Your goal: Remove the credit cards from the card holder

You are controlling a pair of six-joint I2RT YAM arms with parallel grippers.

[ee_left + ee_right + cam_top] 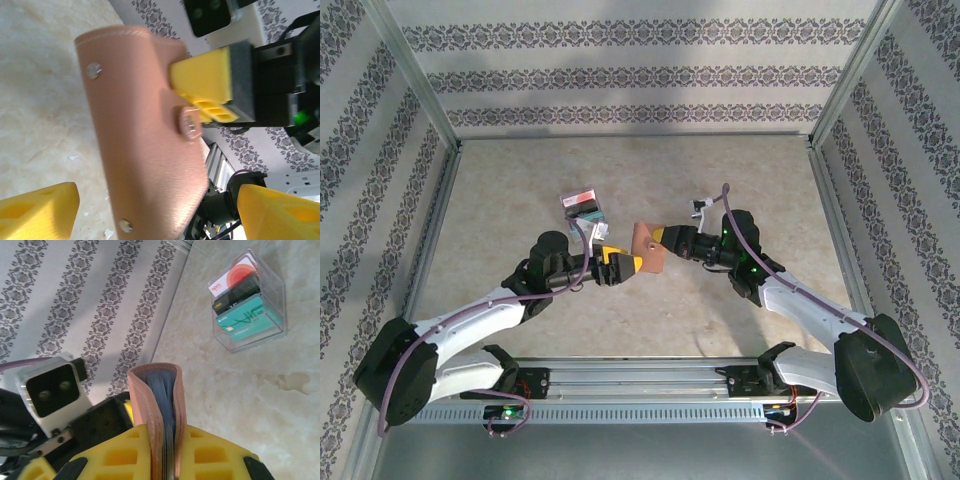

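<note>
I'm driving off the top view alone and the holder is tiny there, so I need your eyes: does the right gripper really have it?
Observer: Yes. On the right wrist view the right gripper clamps the holder edge-on between its yellow fingers.
Operator: And is the left gripper touching it?
Observer: No. On the left wrist view the left gripper stands open, one finger on either side of the holder, both apart from it.
</note>
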